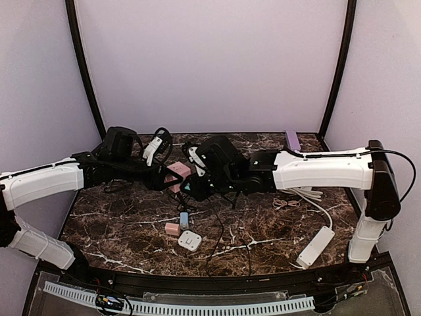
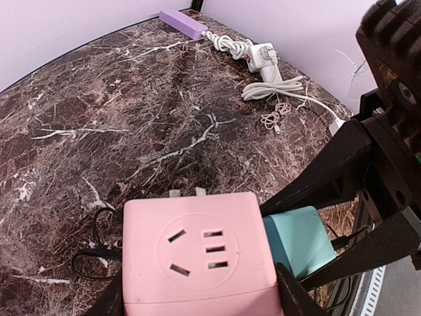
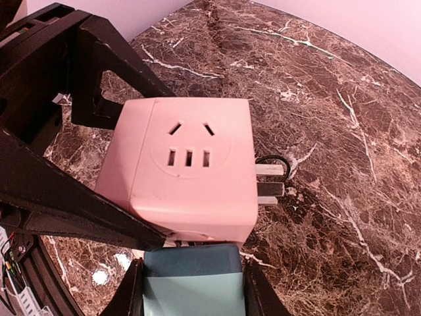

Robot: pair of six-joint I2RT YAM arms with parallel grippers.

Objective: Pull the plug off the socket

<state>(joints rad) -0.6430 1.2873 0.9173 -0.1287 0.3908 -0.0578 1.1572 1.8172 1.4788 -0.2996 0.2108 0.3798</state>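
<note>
The left arm [image 1: 46,181] and right arm [image 1: 322,170] reach inward, meeting over the middle of the dark marble tabletop [image 1: 118,230]. The left end effector [image 2: 197,289] clamps the pink cube-shaped socket [image 3: 184,164] there; the right end effector [image 3: 191,293] grips the teal plug [image 2: 299,240] against it. Open marble lies behind the socket.

Pale pink socket [image 2: 197,263]; teal plug [image 2: 299,240]; table [image 2: 131,118] in dark brown marble pattern with white veining; white power strip [image 1: 316,245] and coiled cable [image 2: 273,87]; purple bar [image 2: 181,21]; lilac walls [image 1: 210,66].

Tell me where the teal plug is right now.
Mid-table in the top view, the teal plug sits against the pink socket, held by the right gripper.
</note>
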